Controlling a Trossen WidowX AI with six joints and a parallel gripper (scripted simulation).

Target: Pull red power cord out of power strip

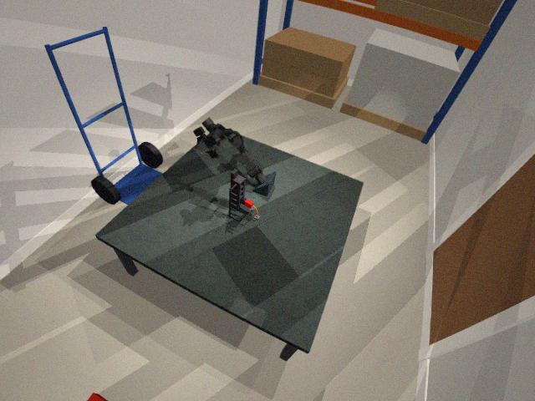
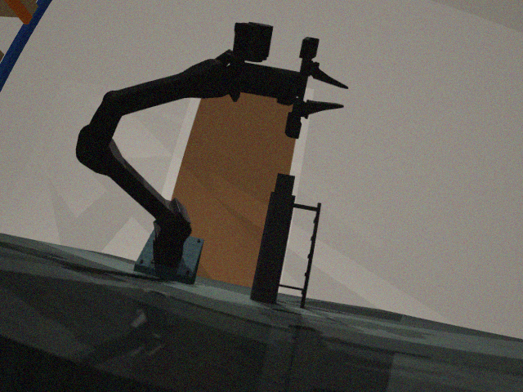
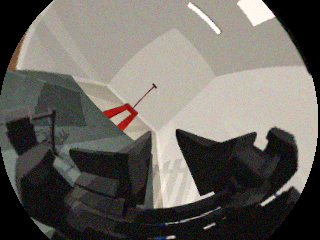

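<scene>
The red plug [image 1: 248, 203] is beside the lower part of the dark upright power strip [image 1: 236, 194] [image 2: 272, 248] [image 3: 21, 132]. Whether it sits in a socket is too small to tell. A thin orange-yellow cord [image 1: 257, 210] curves down from it toward the table. The plug is hidden in the exterior view and cannot be made out in the wrist view. My gripper [image 2: 345, 96] [image 3: 163, 133] is partly open, with nothing between its fingers. It is high above the table, clear of the strip, and points away from the arm's base.
A thin dark frame [image 2: 311, 253] stands beside the strip on the table [image 1: 319, 190]. The arm's blue-green base plate [image 1: 268, 185] [image 2: 192, 253] is close behind the strip. A blue hand truck [image 1: 138, 183] stands on the floor off the table's left edge. Boxes [image 1: 307, 60] are farther back.
</scene>
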